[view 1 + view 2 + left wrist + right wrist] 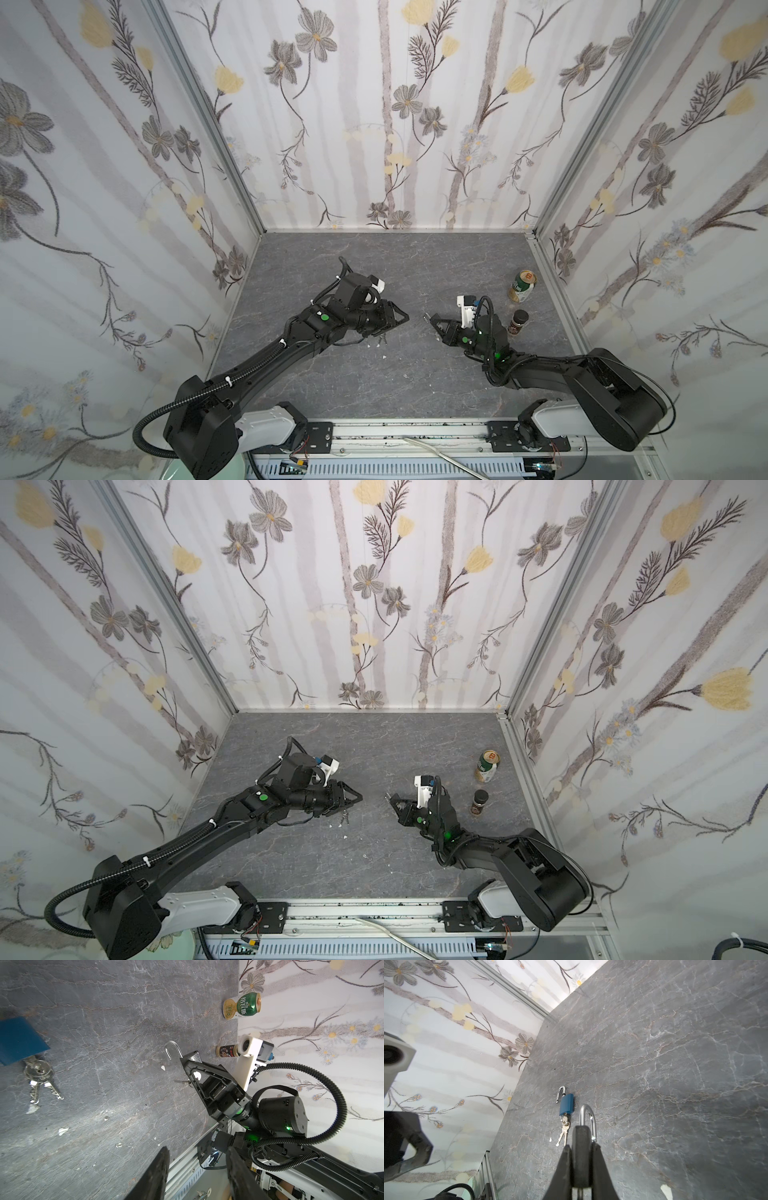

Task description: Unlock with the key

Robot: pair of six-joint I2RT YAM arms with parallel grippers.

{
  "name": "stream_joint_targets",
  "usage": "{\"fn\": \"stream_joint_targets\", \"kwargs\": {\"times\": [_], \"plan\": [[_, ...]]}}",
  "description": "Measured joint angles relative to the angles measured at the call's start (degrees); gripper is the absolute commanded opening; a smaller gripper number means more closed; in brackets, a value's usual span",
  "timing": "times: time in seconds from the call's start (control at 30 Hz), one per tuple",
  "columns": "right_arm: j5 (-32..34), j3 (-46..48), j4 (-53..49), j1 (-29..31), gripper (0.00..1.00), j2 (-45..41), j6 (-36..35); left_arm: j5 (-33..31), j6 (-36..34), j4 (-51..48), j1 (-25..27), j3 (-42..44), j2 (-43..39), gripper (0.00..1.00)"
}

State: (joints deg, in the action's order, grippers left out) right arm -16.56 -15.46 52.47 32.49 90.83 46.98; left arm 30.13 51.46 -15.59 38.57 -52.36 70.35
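While right gripper [581,1146] clamps the black lock [581,1159] (shackle open), we see left gripper [403,319] partly open, empty, above the blue lock [566,1104] lying with keys [564,1128] on the tabletop [654,1064].

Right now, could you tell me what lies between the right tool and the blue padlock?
Between right tool and blue padlock, only bare tabletop, in the left wrist view.

The can [242,1006] bears large white Chinese characters on its green side, apparently 格瓦斯, in the left wrist view. The smaller print on its cream base is too fine to read. Its lid [528,276] shows an orange B-like mark. The bottle [225,1051] label is illegible.
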Motion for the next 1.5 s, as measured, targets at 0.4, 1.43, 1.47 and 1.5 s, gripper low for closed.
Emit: {"fn": "stream_joint_targets", "kwargs": {"times": [0.4,1.43,1.47,1.5], "plan": [[-4.07,-2.21,13.73,-2.89,0.00,16.26,7.19,-0.50,0.66,0.59,-0.11,0.00,1.07,0.48],[1.11,-8.07,-4.22,-5.35,0.36,15.43,5.68,-0.52,1.46,3.39,-0.55,2.34,1.55,0.48],[2.01,-8.13,-6.16,-5.35,0.37,14.01,4.96,-0.57,1.49,3.37,-0.55,2.47,1.53,0.48],[2.82,-8.17,-7.91,-5.35,0.38,12.68,4.33,-0.61,1.51,3.37,-0.57,2.58,1.53,0.49]]}}
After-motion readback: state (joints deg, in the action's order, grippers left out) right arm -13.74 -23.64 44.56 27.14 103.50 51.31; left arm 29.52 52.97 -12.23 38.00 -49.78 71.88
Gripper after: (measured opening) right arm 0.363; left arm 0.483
